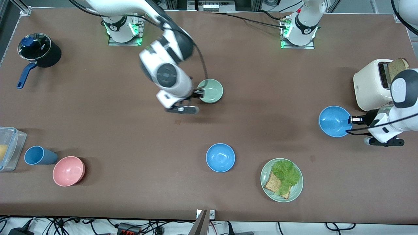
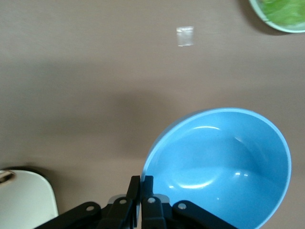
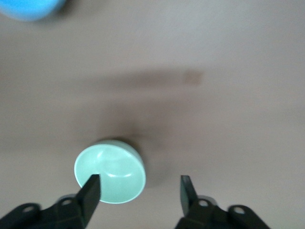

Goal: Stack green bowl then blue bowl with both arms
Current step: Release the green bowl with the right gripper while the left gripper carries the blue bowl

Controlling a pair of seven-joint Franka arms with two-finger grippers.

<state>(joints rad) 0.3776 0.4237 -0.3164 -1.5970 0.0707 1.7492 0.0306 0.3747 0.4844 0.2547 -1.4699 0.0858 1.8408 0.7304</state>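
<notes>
- Green bowl [image 1: 210, 90]: upright on the table [image 1: 130, 130], mouth up, round and so without a long axis; partly under the right gripper [image 1: 195, 94], with one finger [image 3: 90, 191] over its rim and the second finger over bare table beside it.
- Right gripper: wide open, holding nothing; moving away from the green bowl, which stays on the table.
- Blue bowl [image 1: 334, 121]: held at the rim by the left gripper [image 1: 352, 120], fingers [image 2: 141, 188] closed tightly on the near wall; mouth mostly up and a little tilted, no long axis either; lifted clear of the table.
- Rim grip probably chosen because such a bowl is too wide to take across; good also for lowering it into the green one.
- Toaster [image 1: 372, 85] with a bread slice [image 1: 396, 68]: just beside the left gripper.
- Second blue bowl [image 1: 220, 157]: free on the table, well apart from both grippers.
- Plate [image 1: 281, 180] with toast and lettuce: near that bowl.
- Pink bowl [image 1: 68, 170], blue cup [image 1: 37, 155], pot [image 1: 39, 50]: toward the right arm's end of the table, not in use.
</notes>
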